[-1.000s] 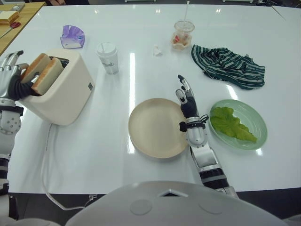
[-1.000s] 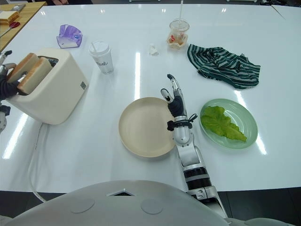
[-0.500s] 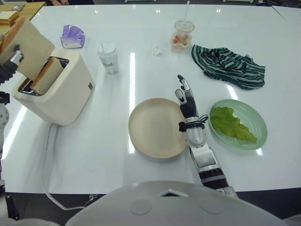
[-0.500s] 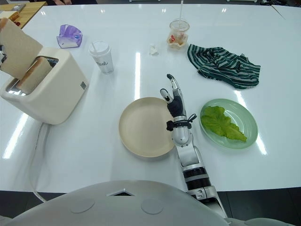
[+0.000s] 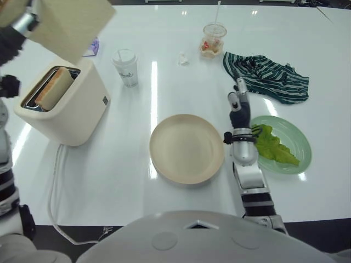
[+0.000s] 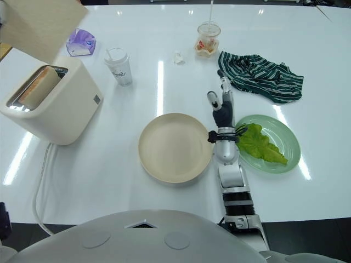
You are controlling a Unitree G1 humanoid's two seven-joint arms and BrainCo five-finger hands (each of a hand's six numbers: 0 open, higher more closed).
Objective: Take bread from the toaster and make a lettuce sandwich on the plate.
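My left hand (image 5: 19,24) grips a slice of bread (image 5: 68,27), held high above the cream toaster (image 5: 68,112) at the left. A second slice (image 5: 54,87) still stands in the toaster's slot. The empty beige plate (image 5: 186,148) lies in the middle of the table. My right hand (image 5: 239,107) is open, fingers straight, between the beige plate and the green plate (image 5: 296,137) that holds a lettuce leaf (image 5: 277,145); its wrist overlaps the leaf's left edge.
A lidded paper cup (image 5: 125,67) stands behind the toaster's right side, a purple wrapper (image 6: 80,41) further back. A plastic cup with a straw (image 5: 213,39) and a striped green cloth (image 5: 269,76) lie at the back right. The toaster's cord (image 5: 55,186) trails toward the front edge.
My left hand has lifted one slice out of the toaster, up and to the right. My right hand has shifted right, from beside the beige plate to the green plate's edge.
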